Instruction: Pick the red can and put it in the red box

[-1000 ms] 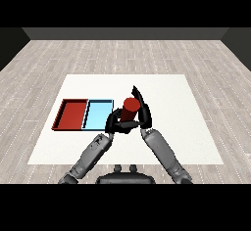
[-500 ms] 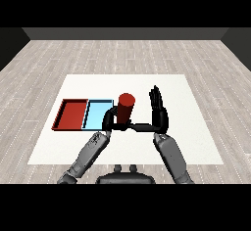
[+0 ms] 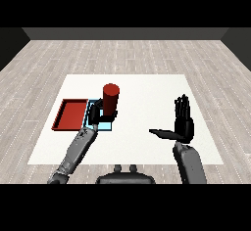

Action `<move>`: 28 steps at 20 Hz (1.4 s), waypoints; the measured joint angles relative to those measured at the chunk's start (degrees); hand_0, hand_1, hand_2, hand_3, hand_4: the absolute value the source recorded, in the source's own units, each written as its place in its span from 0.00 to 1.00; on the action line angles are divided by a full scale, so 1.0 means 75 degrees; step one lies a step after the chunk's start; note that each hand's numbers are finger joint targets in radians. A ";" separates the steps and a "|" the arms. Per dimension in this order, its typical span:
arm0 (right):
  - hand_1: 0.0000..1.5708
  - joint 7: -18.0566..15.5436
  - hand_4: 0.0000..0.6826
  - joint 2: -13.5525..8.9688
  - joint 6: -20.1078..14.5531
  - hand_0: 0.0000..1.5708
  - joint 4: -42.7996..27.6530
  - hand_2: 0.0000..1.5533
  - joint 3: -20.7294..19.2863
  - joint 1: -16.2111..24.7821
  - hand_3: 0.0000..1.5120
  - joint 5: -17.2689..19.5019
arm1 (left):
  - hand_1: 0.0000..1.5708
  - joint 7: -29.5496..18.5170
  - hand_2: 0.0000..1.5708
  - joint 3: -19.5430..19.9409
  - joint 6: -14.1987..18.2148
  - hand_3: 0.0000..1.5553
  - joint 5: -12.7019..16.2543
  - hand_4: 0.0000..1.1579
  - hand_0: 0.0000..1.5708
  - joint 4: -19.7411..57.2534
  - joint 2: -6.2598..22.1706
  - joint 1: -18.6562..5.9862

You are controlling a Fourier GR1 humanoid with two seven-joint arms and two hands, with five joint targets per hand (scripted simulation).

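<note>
The red can (image 3: 111, 98) is upright, held by my left hand (image 3: 95, 115), whose fingers and thumb curl round its lower part. It is over the right edge of the light blue tray (image 3: 90, 119). The red tray (image 3: 70, 115) lies to the left of the blue one, with nothing in it. My right hand (image 3: 182, 123) is far off to the right, open, fingers straight up and thumb stretched toward the left, holding nothing.
The two trays lie side by side on the left half of the white table (image 3: 142, 90). Grey plank floor (image 3: 127, 54) surrounds the table.
My right hand has let go of the can and swung away to the right, opening. My left hand has taken the can and shifted it slightly left toward the trays.
</note>
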 measured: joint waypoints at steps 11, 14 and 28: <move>0.00 -0.0737 0.00 -0.0169 0.0473 0.00 0.0548 0.00 -0.0758 0.0751 0.00 -0.0366 | 1.00 0.0747 1.00 0.1480 -0.0233 0.95 -0.0427 0.98 1.00 0.1615 0.1941 -0.0181; 0.00 -0.0723 0.00 -0.0085 0.0430 0.00 0.0634 0.00 -0.0688 0.0736 0.00 -0.0276 | 1.00 0.0744 0.99 0.1807 -0.0316 0.96 -0.0589 0.93 1.00 0.2450 0.2412 -0.0247; 0.00 -0.1401 0.00 0.0060 0.0563 0.00 0.1970 0.00 -0.0560 0.0179 0.00 0.0302 | 0.30 -0.0349 0.33 0.2440 -0.0507 0.05 -0.1475 0.67 0.30 0.8039 0.2461 -0.2005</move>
